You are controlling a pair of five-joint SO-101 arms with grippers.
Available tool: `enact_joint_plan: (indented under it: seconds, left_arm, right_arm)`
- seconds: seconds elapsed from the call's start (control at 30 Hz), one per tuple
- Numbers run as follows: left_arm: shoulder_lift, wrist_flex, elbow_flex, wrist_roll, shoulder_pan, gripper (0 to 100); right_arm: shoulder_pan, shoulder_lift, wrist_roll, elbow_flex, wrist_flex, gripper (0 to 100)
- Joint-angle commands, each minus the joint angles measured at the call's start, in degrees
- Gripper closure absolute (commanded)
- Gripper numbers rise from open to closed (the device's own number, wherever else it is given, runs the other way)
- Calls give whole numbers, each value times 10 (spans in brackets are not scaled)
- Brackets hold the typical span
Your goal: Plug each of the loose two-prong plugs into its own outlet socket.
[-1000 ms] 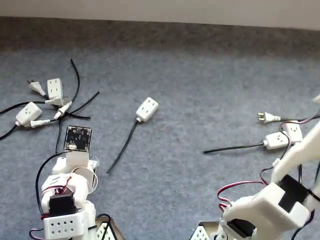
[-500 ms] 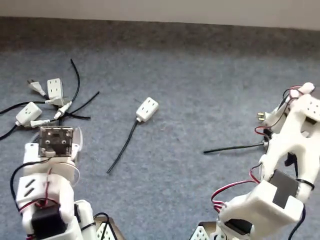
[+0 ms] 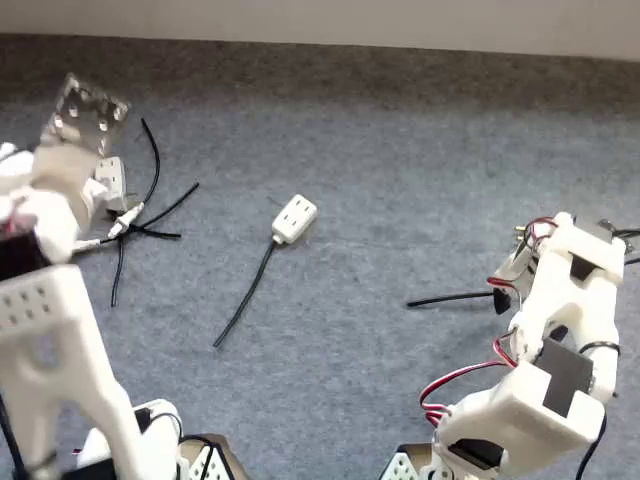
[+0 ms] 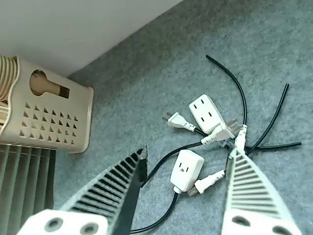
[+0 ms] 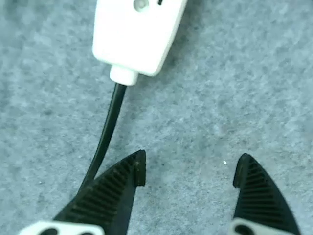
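Left wrist view, left end effector (image 4: 186, 152) wide, empty, above plugs (image 4: 178, 121), right end effector (image 5: 191, 159) wide, empty, by socket (image 5: 139, 29), left advanced, right lowered since earlier.

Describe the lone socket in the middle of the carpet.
The socket is a small white block, plastic by its look, lying flat on the grey carpet with its slotted face up. Small dark slots show on that face, and no plug is in them. A thin black cord leaves its near end and runs in a slight curve toward the arms, slanting left, where it ends loose. The socket lies well apart from the other sockets and plugs, and only the carpet touches it.
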Motion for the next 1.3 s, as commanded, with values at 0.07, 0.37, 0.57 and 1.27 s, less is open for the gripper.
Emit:
enact_joint_plan:
  seconds: [0.07,0.37,0.57,1.27]
  left_arm:
    - [175,74,-171,-111,6,748]
    - [276,125,-262,-240,39,748]
    - [329,121,-252,-248,47,748]
    - [565,-2,-244,-295,54,748]
  right_arm:
    - [-9,-13,-14,58,-94,710]
    - [-31,-10,-15,70,-113,710]
    - [-40,-10,-15,80,-133,710]
    - [-58,-11,-15,98,-174,710]
